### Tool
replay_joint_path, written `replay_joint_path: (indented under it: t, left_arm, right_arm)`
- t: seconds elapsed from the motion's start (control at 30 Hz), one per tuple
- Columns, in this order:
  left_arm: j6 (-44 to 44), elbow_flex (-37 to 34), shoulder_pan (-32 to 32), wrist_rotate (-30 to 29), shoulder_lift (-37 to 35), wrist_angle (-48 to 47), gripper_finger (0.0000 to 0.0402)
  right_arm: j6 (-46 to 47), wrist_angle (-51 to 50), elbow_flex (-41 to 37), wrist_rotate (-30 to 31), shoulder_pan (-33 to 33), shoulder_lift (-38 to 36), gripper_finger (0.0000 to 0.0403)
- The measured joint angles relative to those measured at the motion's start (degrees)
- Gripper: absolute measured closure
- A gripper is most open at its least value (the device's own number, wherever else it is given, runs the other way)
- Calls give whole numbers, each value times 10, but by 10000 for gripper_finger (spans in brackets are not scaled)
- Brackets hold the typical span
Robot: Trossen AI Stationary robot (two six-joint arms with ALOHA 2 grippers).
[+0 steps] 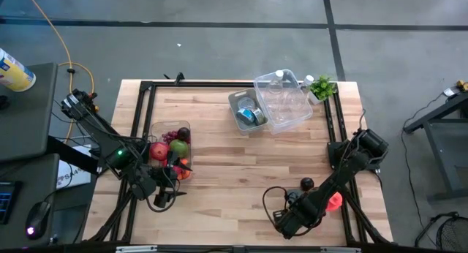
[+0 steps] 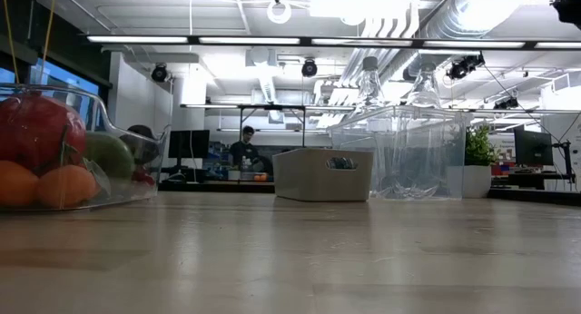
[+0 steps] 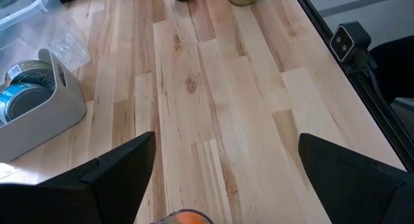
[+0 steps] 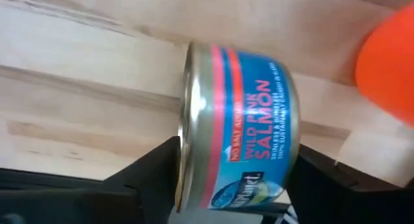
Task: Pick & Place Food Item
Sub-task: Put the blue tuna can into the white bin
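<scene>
Between the right gripper's (image 4: 236, 185) two dark fingers: a round metal salmon can with a blue and red label (image 4: 239, 146), tipped on its side over the pale wooden table (image 4: 77, 88), jaws partly closed around it, at the near right edge. Left gripper (image 1: 164, 198) wide apart beside the clear fruit bowl (image 1: 162, 132).

On the surface (image 1: 234, 172), a bowl (image 1: 179, 130) of fruit sits at the left edge. A bin (image 1: 241, 103) and a box (image 1: 285, 99) stand side by side at the far side, with a plant (image 1: 320, 86) right of them. A can (image 4: 236, 143) lies near the right front.
</scene>
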Motion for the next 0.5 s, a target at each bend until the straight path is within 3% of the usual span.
replay_joint_path:
  t: [0.17, 0.27, 0.5]
  left_arm:
    - [-2, 0, 0, 0, 0, 0, 36]
    - [-2, 0, 0, 0, 0, 0, 36]
    - [-1, 0, 0, 0, 0, 0, 36]
  right_arm:
    - [-32, 0, 0, 3, -1, 0, 236]
    - [-76, -1, 1, 23, -3, 0, 239]
    - [-171, 39, 0, 138, -21, -2, 239]
